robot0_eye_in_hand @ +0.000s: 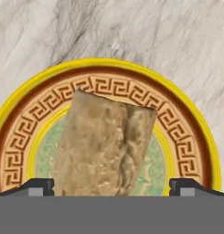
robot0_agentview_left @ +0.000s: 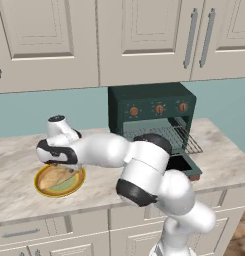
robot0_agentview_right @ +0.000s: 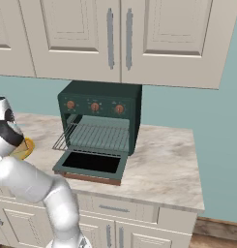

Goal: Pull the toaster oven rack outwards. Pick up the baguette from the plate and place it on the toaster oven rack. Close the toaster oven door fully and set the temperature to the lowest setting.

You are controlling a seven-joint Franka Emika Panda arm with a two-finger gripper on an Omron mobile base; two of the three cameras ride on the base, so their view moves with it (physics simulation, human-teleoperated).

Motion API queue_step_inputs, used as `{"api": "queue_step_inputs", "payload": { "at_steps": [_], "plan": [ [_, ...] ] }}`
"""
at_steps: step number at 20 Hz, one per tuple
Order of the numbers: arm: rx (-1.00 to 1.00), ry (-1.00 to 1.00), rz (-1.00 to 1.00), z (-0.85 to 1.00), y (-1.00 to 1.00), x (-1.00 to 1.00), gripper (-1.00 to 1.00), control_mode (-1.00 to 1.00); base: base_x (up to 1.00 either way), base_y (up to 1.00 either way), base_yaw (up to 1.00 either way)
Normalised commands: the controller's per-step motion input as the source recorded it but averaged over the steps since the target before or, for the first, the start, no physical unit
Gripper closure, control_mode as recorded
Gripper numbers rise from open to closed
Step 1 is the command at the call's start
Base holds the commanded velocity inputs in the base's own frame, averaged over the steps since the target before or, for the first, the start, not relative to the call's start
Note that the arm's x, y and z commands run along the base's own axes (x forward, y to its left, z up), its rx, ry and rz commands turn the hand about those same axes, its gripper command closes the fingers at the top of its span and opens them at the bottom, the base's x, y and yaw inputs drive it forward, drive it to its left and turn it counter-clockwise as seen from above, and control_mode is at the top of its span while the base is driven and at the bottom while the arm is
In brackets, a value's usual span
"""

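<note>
The gripper [robot0_eye_in_hand: 111, 185] hangs directly above the plate [robot0_eye_in_hand: 26, 137], its jaws spread wide and holding nothing; in the hand view the two dark fingertips [robot0_eye_in_hand: 35, 186] stand one on either side of the baguette [robot0_eye_in_hand: 104, 146], the left one right at its edge and only the right one well clear, which is the stance a grasp across the loaf's short width calls for. The baguette lies flat on the plate's pale green centre, one squared end reaching up toward the patterned orange band, so the loaf runs lengthwise away from the camera and offers its narrow sides to the jaws. From the left base view the arm folds low and to the left over the counter [robot0_agentview_left: 24, 150], the hand bent down over the plate [robot0_agentview_left: 41, 186] near the counter's front edge. To the right, well apart from the plate, the toaster oven [robot0_agentview_left: 144, 97] sits against the wall with its door [robot0_agentview_right: 93, 167] dropped flat and the toaster oven rack [robot0_agentview_right: 98, 137] drawn partway out of the cavity, its bars projecting over the opened door; that leaves a free landing shelf for the bread. I judge the rack step done and the pick-up in hand: the next move looks to be a descent and a squeeze.
</note>
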Motion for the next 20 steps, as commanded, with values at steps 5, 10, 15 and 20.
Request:
{"api": "queue_step_inputs", "payload": {
  "at_steps": [5,10,15,20],
  "plan": [
    [-0.11,0.09,-0.10,0.00,0.28,0.15,-1.00,-1.00,0.00,0.00,0.00],
    [-0.04,0.05,-0.11,-0.08,0.31,0.01,-1.00,-1.00,0.00,0.00,0.00],
    [0.00,0.04,-0.16,-0.48,0.01,0.00,-1.00,-1.00,0.00,0.00,0.00],
    [-0.07,0.08,-0.17,-0.48,-0.12,-0.17,-1.00,-1.00,0.00,0.00,0.00]
  ]
}}
